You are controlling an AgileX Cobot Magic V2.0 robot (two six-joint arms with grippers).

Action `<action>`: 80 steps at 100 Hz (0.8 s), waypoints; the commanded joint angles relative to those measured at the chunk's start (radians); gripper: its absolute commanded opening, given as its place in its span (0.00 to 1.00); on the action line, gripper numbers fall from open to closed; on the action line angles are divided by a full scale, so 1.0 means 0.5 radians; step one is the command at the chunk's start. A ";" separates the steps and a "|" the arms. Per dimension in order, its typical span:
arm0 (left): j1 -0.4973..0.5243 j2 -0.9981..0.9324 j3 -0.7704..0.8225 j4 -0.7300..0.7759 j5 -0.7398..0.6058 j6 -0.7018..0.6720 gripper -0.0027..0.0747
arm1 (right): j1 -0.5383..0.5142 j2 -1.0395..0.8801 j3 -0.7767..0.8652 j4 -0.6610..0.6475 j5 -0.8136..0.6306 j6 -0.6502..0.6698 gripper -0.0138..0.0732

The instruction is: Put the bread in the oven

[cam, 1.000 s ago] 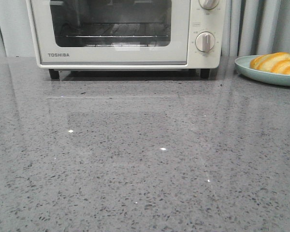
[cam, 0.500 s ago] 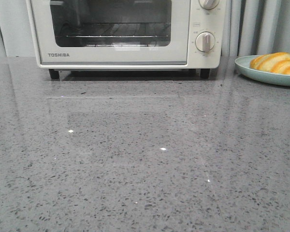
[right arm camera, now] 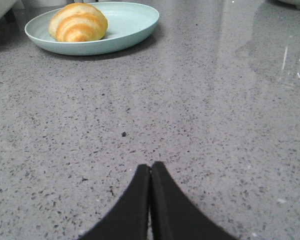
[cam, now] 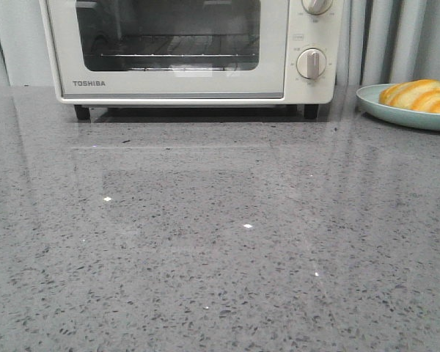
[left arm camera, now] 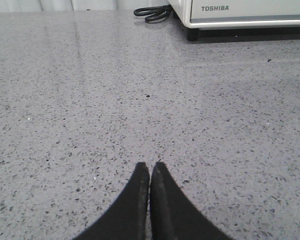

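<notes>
1. Nearest, both sets of fingers are pressed together with nothing between them: the left gripper (left arm camera: 150,167) and the right gripper (right arm camera: 150,167) each sit low over bare grey worktop (cam: 220,242).
2. Farther on the right, a pale teal plate (cam: 374,106) holds the bread (cam: 418,95), the only thing in it; the roll lies toward one side of the plate. The right gripper faces it but is well apart from it.
3. At the back stands the oven (cam: 191,84), its glass door shut; a wire rack (cam: 169,55) shows inside with nothing visible on it. A dark cable (left arm camera: 151,12) lies coiled beside the oven's left foot.
4. Risks, as I judge them: the door is not yet open, so lifting the bread first would leave it held with nowhere to go. The roll looks glossy and rounded, so a pinch off its middle could let it slip or skid the plate. The drop-down door needs free worktop in front, and an arm parked there could be struck.
</notes>
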 commanded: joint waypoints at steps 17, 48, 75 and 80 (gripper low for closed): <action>0.009 -0.055 0.042 -0.014 -0.138 -0.019 0.01 | -0.009 -0.025 0.051 -0.005 -0.052 -0.004 0.10; 0.009 -0.055 0.042 -0.014 -0.138 -0.019 0.01 | -0.009 -0.025 0.051 -0.350 -0.321 -0.004 0.10; 0.004 -0.055 0.042 -1.201 -0.221 -0.019 0.01 | -0.009 -0.025 0.051 0.217 -1.433 0.084 0.10; 0.004 -0.055 0.042 -1.449 -0.267 -0.015 0.01 | -0.009 -0.025 0.051 0.365 -1.379 0.104 0.10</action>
